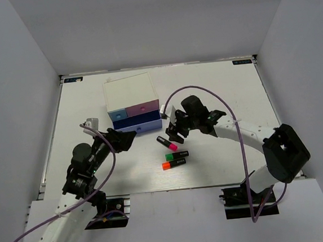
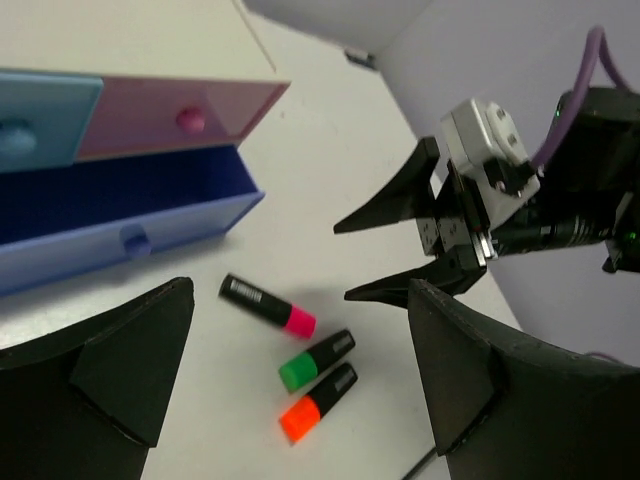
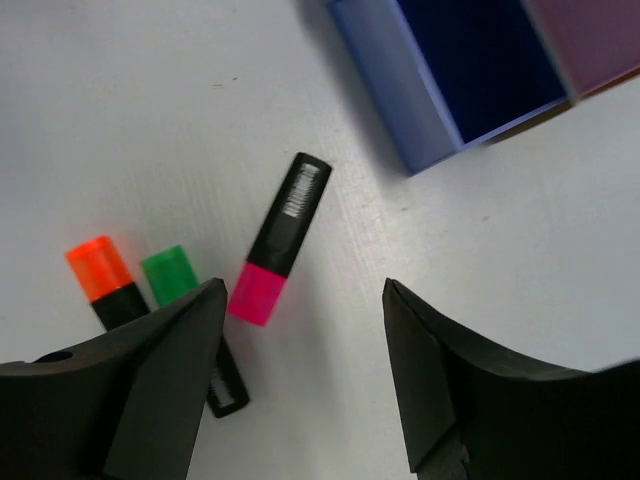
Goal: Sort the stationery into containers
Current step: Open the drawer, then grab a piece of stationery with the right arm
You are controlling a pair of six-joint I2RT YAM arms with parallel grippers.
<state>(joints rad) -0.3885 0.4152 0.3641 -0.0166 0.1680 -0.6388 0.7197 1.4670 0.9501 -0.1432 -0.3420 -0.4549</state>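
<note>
Three short black markers lie on the table in front of the drawer unit (image 1: 129, 92): pink-ended (image 1: 167, 142), green-ended (image 1: 176, 155), orange-ended (image 1: 174, 164). The wide periwinkle drawer (image 1: 137, 125) is pulled open; the light blue (image 1: 117, 114) and pink (image 1: 142, 108) drawers are shut. My right gripper (image 1: 174, 132) is open and empty, just above the pink marker (image 3: 278, 240). My left gripper (image 1: 128, 138) is open and empty, left of the markers (image 2: 268, 304). The oblong block and the cube are out of view.
White walls close in the table (image 1: 221, 93) on three sides. The open periwinkle drawer (image 2: 130, 235) sticks out toward the markers. The right gripper (image 2: 390, 255) shows in the left wrist view, right of the drawer.
</note>
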